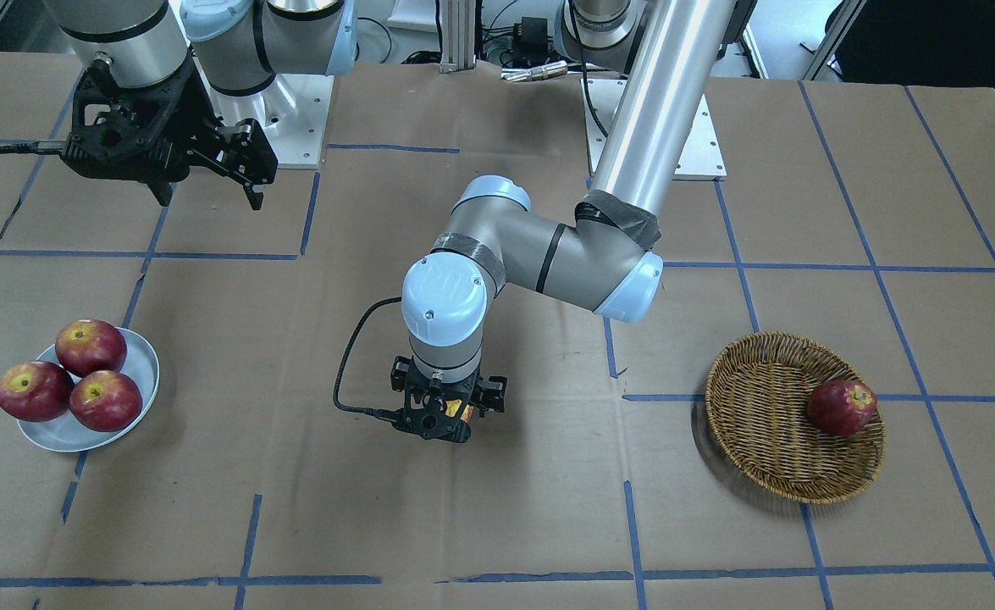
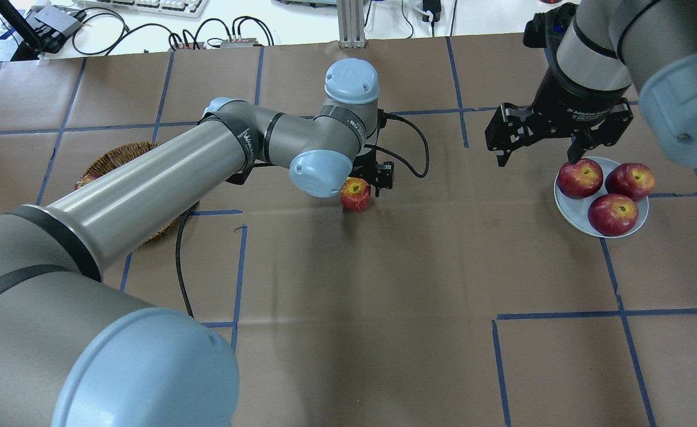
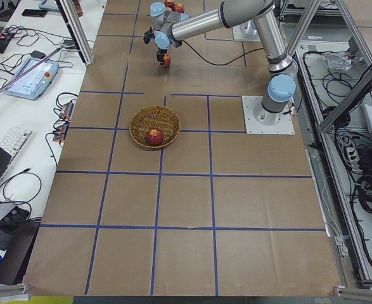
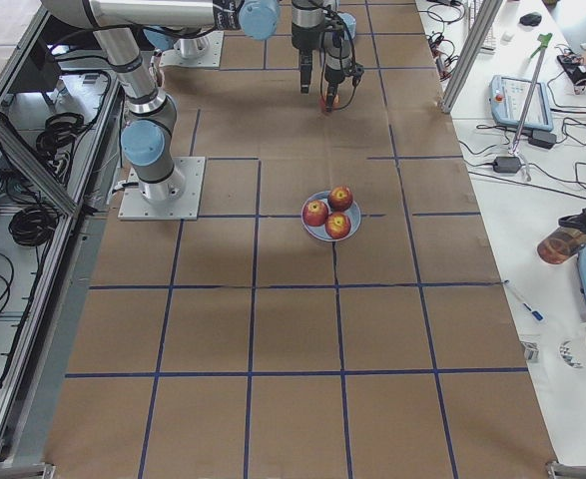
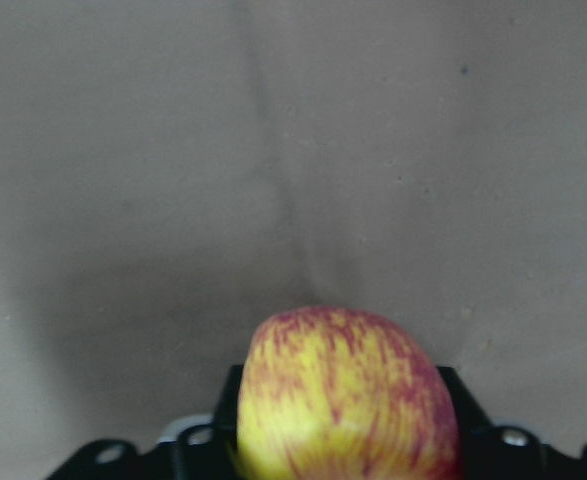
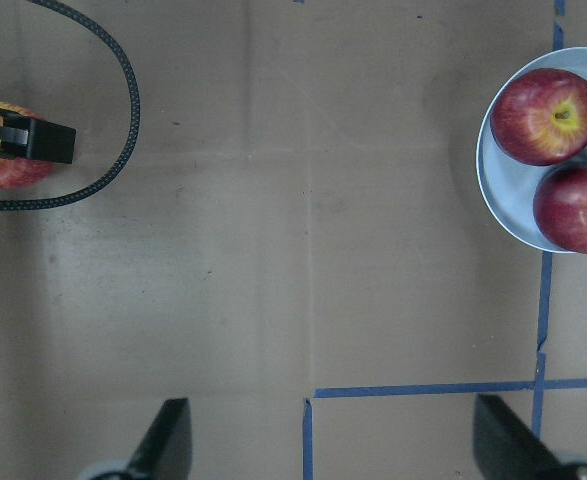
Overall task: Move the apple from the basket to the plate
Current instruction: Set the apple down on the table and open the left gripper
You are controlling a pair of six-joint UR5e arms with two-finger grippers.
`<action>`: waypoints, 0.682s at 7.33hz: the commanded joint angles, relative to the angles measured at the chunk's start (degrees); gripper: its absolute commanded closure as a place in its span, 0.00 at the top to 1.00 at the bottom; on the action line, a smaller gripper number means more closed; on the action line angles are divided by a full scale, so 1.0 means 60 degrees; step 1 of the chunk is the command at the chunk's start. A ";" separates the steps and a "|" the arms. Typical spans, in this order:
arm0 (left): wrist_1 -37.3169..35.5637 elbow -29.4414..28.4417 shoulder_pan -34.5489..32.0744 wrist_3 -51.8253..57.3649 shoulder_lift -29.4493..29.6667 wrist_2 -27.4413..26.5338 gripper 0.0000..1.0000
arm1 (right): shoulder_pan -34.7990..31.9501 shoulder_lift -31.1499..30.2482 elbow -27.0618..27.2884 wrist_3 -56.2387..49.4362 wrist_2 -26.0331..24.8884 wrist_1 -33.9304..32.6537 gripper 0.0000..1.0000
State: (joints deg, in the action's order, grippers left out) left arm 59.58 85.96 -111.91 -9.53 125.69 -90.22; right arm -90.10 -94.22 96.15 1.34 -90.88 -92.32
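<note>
The apple (image 2: 355, 194), yellow with red streaks, is in my left gripper (image 1: 446, 417), which is opening around it low over the middle of the table. In the left wrist view the apple (image 5: 343, 395) fills the space between the jaws. The wicker basket (image 1: 760, 432) lies on my left side and holds one dark red apple (image 1: 841, 407). The pale grey-blue plate (image 2: 569, 209) lies on my right side with three dark red apples on it. My right gripper (image 2: 537, 159) is open and empty, hovering beside the plate on its far inner side.
Brown paper with blue tape lines covers the table. A black cable (image 2: 410, 145) loops from my left wrist. The plate (image 6: 503, 200) shows at the right edge of the right wrist view. My left arm spans the table beside the basket (image 2: 117, 157).
</note>
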 commanded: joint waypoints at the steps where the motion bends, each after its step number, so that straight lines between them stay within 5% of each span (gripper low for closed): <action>1: 0.0727 -0.0074 0.0208 0.0151 -0.0976 0.0022 0.99 | 0.0001 0.0000 0.0000 0.0010 0.0000 -0.0009 1.00; 5: 0.4301 -0.0089 0.1275 0.0516 -0.4505 0.0095 0.99 | -0.0042 0.0000 0.0000 -0.0004 -0.0087 -0.0024 1.00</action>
State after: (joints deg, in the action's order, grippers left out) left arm 79.38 85.39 -107.07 -7.69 105.14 -89.99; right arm -90.09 -94.22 96.15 1.29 -91.01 -92.41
